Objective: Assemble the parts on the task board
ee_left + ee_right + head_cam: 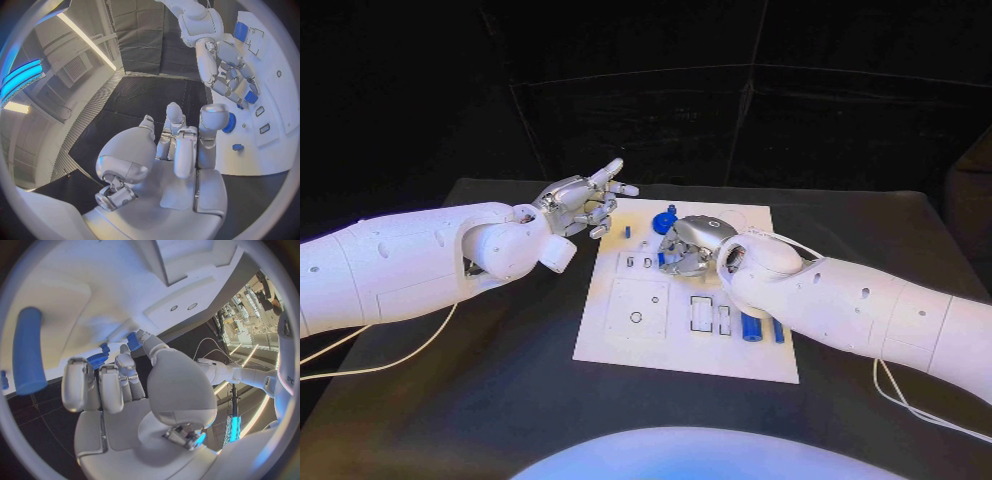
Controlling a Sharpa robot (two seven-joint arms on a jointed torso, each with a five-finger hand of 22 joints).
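The white task board (635,340) lies in the middle of the black table. My right hand (692,243) hangs over the board's far middle, fingers curled down, and pinches a small blue part (133,341) at its fingertips; the same blue part (250,97) shows in the left wrist view. A blue gear (665,220) stands just beyond that hand. My left hand (581,205) is raised off the board's far left corner, fingers apart and holding nothing. A small blue piece (627,231) sits near that corner. A blue cylinder (753,328) lies at the board's near right.
Rectangular slots (701,312) and a round hole (635,317) mark the board's near half. Black table (473,400) surrounds the board on all sides, and a white cable (387,362) trails under my left arm.
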